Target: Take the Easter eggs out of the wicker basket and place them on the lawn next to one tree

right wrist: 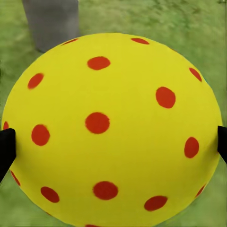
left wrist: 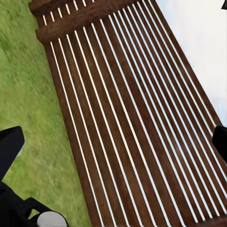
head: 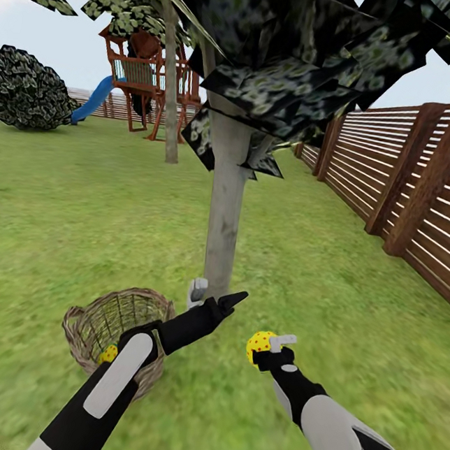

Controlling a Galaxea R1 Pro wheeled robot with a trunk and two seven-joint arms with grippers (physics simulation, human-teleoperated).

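our right gripper (head: 266, 344) pinches a yellow red-dotted easter egg (right wrist: 111, 130) above the mottled green lawn (head: 77, 221), near the pale grey tree trunk (head: 224, 218). left gripper (head: 218, 296) spread, holding nothing, to the right of the round grey-brown wicker basket (head: 86, 321); another egg (head: 108, 354) inside.

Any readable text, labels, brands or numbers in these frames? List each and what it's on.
None. No words, digits or logos are legible in any view.
The Easter egg held in the right tool bears only red dots.
The wooden fence, tree trunk, wicker basket and play set carry no markings.
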